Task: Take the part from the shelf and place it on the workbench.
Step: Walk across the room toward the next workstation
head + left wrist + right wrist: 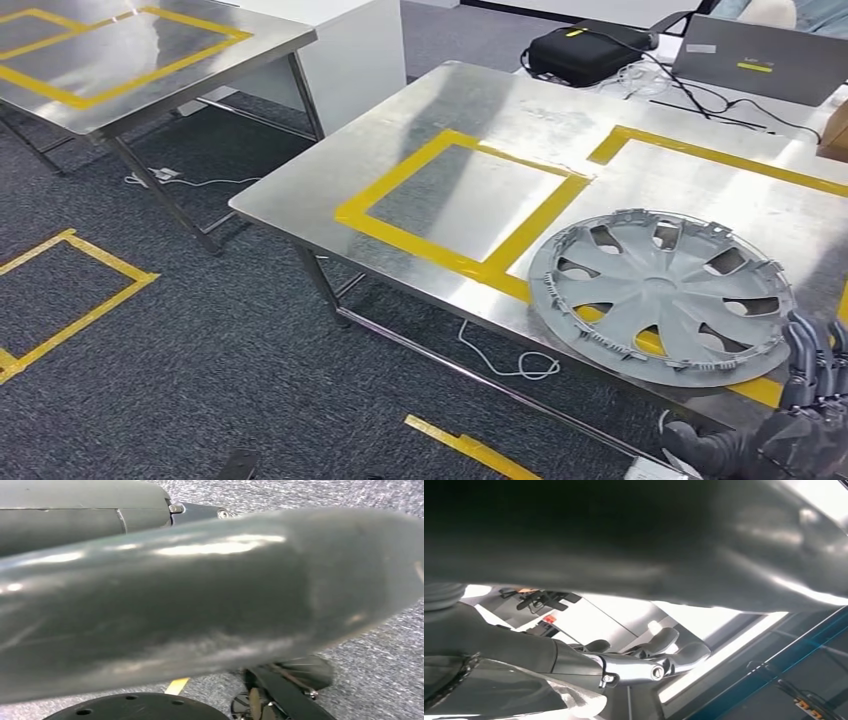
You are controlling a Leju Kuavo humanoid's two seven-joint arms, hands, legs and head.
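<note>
Placement looks all but finished: the part [662, 290], a grey wheel cover with spoke-like openings, lies flat, hollow side up, on the steel bench [470, 120] at its near right end, over a strip of the yellow tape outline [455, 197] marked on the top. Its near rim sits close to the bench's front edge without visibly overhanging it. The right hand [790, 420] is at the lower right corner of the head view, just beside the part's near rim, its dark fingers [815, 350] raised and apart; whether a fingertip is touching the rim I cannot tell, but nothing appears to be clamped around it. The left hand's state I cannot tell, since the left wrist view is taken up by a blurred grey surface with carpet beyond. Judging from this, the fetching and setting down are done, and what is left is for the right hand to draw clear of the rim without nudging the part toward the edge. A second steel table [120, 60] stands well apart to the left.
</note>
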